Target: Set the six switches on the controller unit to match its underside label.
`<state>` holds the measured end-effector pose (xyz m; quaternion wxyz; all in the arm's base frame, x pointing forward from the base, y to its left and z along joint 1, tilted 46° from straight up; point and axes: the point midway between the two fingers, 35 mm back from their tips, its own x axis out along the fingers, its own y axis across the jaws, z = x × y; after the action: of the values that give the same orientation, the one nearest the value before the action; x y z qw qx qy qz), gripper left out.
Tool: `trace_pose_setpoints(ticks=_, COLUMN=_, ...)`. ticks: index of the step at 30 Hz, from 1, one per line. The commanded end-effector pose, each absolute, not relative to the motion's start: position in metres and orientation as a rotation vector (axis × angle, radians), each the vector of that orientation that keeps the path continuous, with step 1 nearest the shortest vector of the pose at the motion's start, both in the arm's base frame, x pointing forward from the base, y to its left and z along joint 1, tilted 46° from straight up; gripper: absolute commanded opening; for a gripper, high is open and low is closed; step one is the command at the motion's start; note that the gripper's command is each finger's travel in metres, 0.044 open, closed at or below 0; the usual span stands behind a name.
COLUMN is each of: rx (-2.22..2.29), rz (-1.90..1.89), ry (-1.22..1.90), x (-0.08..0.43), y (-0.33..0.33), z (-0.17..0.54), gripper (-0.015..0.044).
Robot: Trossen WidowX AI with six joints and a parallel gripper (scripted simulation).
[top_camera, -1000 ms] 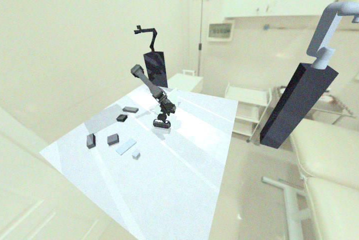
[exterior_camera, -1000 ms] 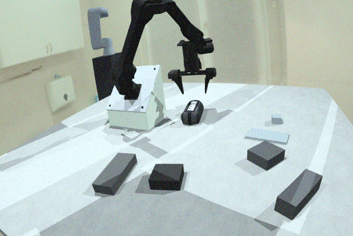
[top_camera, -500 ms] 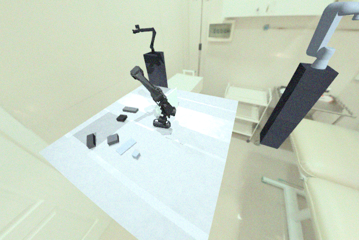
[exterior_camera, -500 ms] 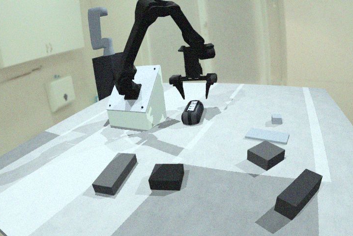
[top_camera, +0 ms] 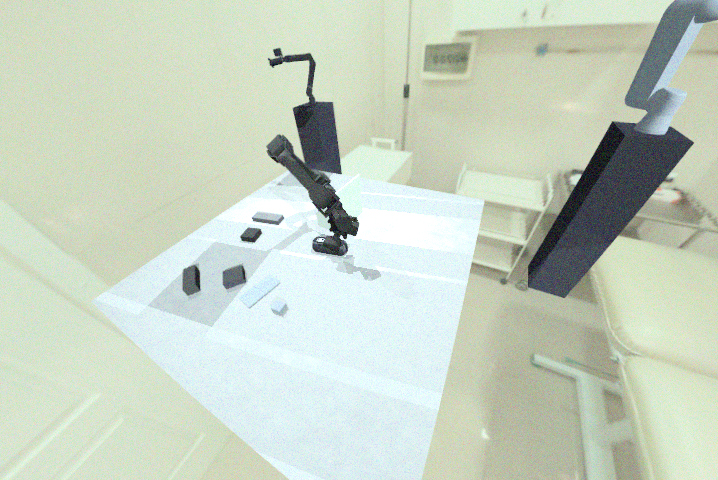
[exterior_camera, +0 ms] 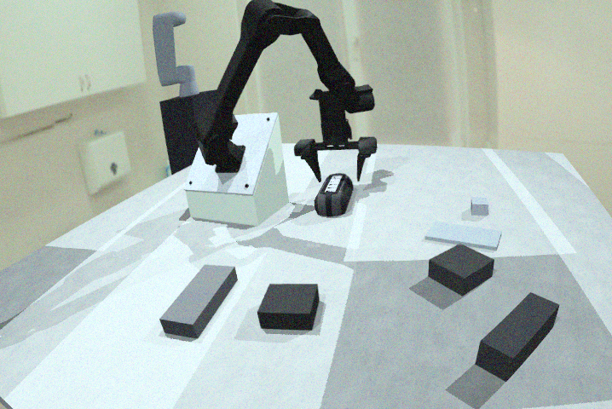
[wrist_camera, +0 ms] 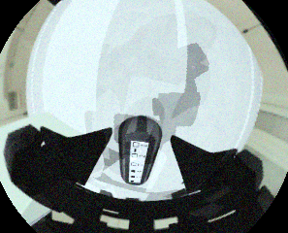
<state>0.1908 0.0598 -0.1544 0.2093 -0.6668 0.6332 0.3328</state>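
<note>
The dark controller unit [top_camera: 330, 246] [exterior_camera: 333, 198] [wrist_camera: 153, 146] lies on the bench [top_camera: 371, 339] [exterior_camera: 403, 337]. A white strip [exterior_camera: 334, 183] [wrist_camera: 135, 167] faces up on it, with a row of small squares, some outlined and some filled, and tiny print beside them. No green rocker ends show, and the side against the bench is hidden. My gripper [top_camera: 337, 234] [exterior_camera: 339, 180] [wrist_camera: 142, 134] is open and empty, pointing down just over the unit, with one finger on each side of it. Whether a fingertip touches it I cannot tell.
A pale sloped box [exterior_camera: 222, 206] stands beside the unit by the arm's base. Dark blocks [exterior_camera: 198, 303] [exterior_camera: 288, 301] [exterior_camera: 461, 268] [exterior_camera: 516, 337] lie farther off, with a thin light plate [top_camera: 259, 291] [exterior_camera: 464, 234] and a small grey cube [top_camera: 279, 306] [exterior_camera: 479, 206].
</note>
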Motion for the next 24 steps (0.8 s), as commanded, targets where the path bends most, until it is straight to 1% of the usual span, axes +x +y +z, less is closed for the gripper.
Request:
trace_pose_setpoints(ticks=1, rx=-1.866, rz=0.93, ry=1.767, x=0.1888, y=0.0532, z=-0.1585, gripper=0.044)
trace_pose_setpoints(ticks=5, rx=-1.867, rz=0.93, ry=1.767, x=0.1884, y=0.0505, z=-0.1609, gripper=0.044)
trace_pose_setpoints(ticks=9, rx=-1.867, rz=0.93, ry=1.767, x=0.1884, y=0.0505, z=-0.1609, gripper=0.0335)
trace_pose_setpoints(ticks=10, rx=-1.867, rz=0.93, ry=1.767, x=0.1884, y=0.0505, z=-0.1609, gripper=0.0328)
trace_pose_setpoints(ticks=24, rx=-1.867, rz=0.93, ry=1.767, x=0.1884, y=0.0505, z=-0.1607, gripper=0.0327)
